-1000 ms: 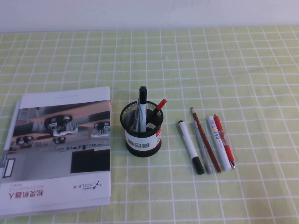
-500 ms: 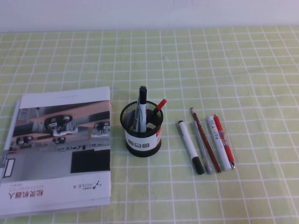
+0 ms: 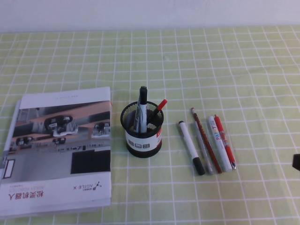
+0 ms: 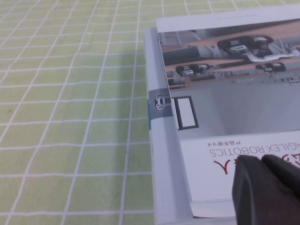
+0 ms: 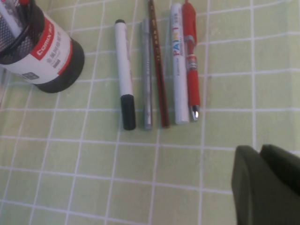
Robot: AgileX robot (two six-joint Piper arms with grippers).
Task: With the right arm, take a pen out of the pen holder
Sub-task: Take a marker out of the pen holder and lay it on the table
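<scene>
Pens are standing in the pen holder; right gripper, closed and empty, is hovering beside loose pens, left gripper, closed, over booklet.

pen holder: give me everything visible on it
The pen holder is a black mesh cylinder, metal by the look, with a white label band edged red. It stands upright on the checked cloth, between the booklet and the row of loose pens, touching neither. A black-capped marker and a red-tipped pen lean inside it. The right gripper, jaws shut, hangs beyond the loose pens, well clear of it; the left gripper, jaws shut, is over the booklet's corner.
</scene>
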